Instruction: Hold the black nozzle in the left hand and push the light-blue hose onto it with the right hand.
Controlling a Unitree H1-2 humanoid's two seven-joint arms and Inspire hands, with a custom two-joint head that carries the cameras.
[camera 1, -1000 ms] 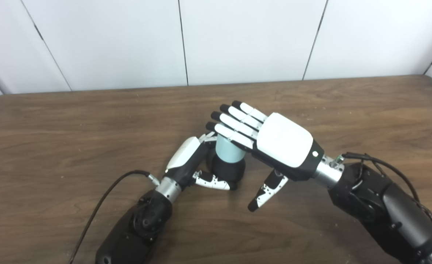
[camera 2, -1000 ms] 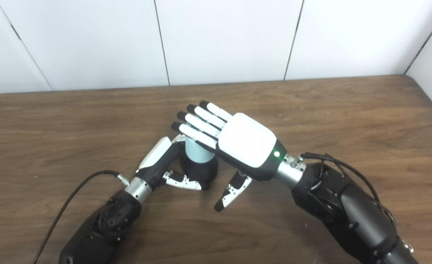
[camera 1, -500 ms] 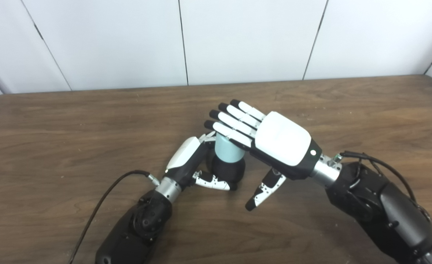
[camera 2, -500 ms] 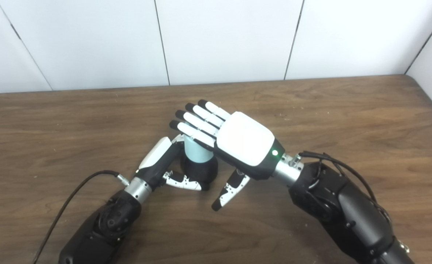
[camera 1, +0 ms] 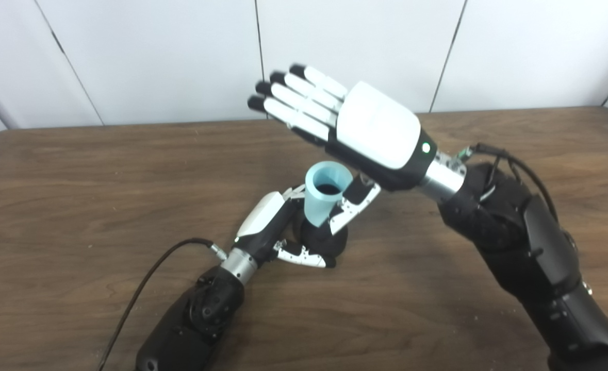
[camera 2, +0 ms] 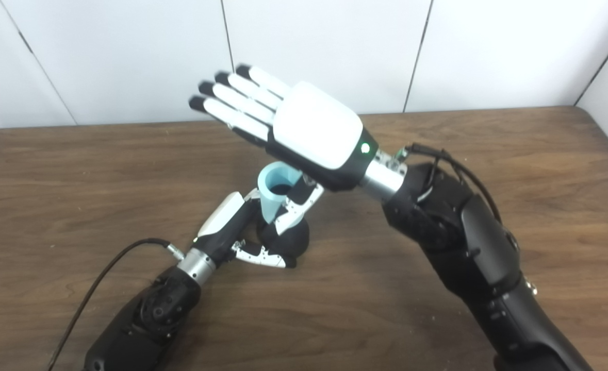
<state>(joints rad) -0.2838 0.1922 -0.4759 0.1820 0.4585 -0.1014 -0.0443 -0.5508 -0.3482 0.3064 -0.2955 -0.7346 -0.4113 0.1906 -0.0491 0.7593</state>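
Observation:
The black nozzle stands on the table near the middle, with my left hand shut around its base. A short light-blue hose sits upright on top of the nozzle, its open mouth facing up. My right hand hovers above and behind the hose, palm down, fingers spread flat and holding nothing. Its thumb hangs down beside the hose's right side.
The wooden table stretches wide on both sides, backed by a white panelled wall. A black cable runs from my left wrist toward the near edge.
My right hand has lifted up and away from the top of the hose, which now shows its open mouth. The left hand has stayed on the nozzle.

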